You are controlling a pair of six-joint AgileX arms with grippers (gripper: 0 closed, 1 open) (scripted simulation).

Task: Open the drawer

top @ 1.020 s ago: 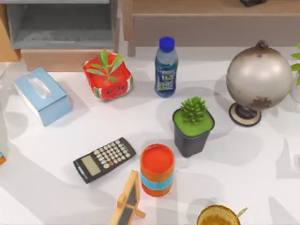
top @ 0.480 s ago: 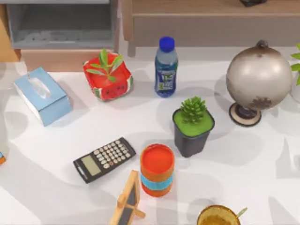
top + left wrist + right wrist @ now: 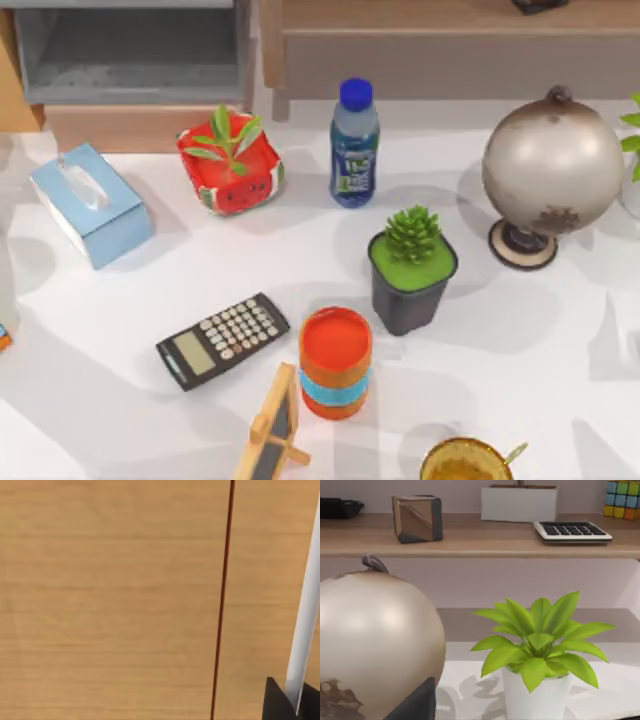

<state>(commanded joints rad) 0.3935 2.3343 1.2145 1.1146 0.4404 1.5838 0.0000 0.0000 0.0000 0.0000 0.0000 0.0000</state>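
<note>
Drawer point(image 3: 120, 4), item (a): where does it sit?

— At the far left of the table's back edge, top view. I see it as a narrow tan wood strip just left of the wide grey-lined compartment point(image 3: 130, 55), whose tan front point(image 3: 130, 128) faces the table.

— Item (b), the arms?

— My left wrist view faces a flat tan wood panel point(image 3: 110, 600) crossed by one thin dark seam point(image 3: 221, 600). A pale strip point(image 3: 306, 610) runs beside the seam. A dark part of the left gripper point(image 3: 278, 702) sits at the strip's foot. Whether the jaws are wide or narrow, I cannot tell.

— And the right?

— My right wrist view looks past the globe point(image 3: 375, 640) to a leafy plant in a white pot point(image 3: 537, 655). A shelf point(image 3: 470, 540) behind carries a metal cube point(image 3: 417, 517), a keyboard point(image 3: 572, 531), a white box point(image 3: 519, 502) and a coloured puzzle cube point(image 3: 622, 499). A dark part of the right gripper point(image 3: 415, 705) shows against the globe. Its jaws I cannot judge either.

— Item (c), the tabletop?

— From left to right, top view: tissue box point(image 3: 90, 205), watermelon-print planter point(image 3: 230, 165), water bottle point(image 3: 354, 145). In front of them stand a calculator point(image 3: 222, 340), an orange can point(image 3: 335, 360) and a succulent in a black pot point(image 3: 412, 270). A small easel point(image 3: 272, 425) stands just beside the can.
</note>
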